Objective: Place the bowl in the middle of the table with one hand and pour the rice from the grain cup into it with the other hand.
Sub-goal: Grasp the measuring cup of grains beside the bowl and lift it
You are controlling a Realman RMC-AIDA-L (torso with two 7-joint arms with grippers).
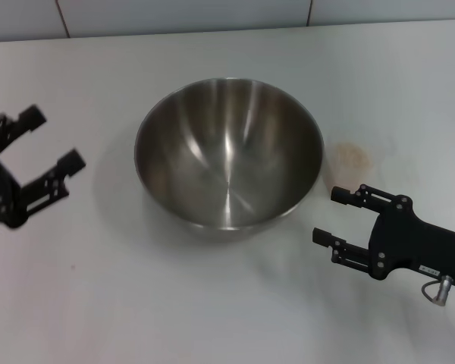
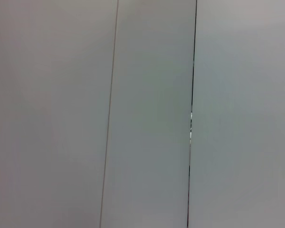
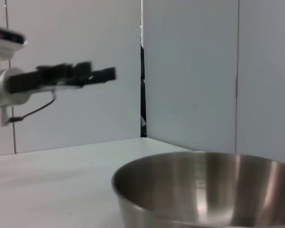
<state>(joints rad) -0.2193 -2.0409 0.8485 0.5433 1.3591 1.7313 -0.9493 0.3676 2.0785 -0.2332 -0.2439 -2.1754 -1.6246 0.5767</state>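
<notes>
The bowl (image 1: 229, 152) is a large shiny steel bowl standing upright and empty in the middle of the white table (image 1: 174, 303). It also shows in the right wrist view (image 3: 204, 190). My left gripper (image 1: 54, 136) is open and empty, left of the bowl and apart from it. It shows far off in the right wrist view (image 3: 80, 75). My right gripper (image 1: 330, 216) is open and empty, just right of the bowl's near side, not touching it. The grain cup and the rice are out of view.
A faint tan round mark (image 1: 353, 156) lies on the table right of the bowl. Grey wall tiles (image 1: 182, 11) run along the table's far edge. The left wrist view shows only pale wall panels (image 2: 147, 114).
</notes>
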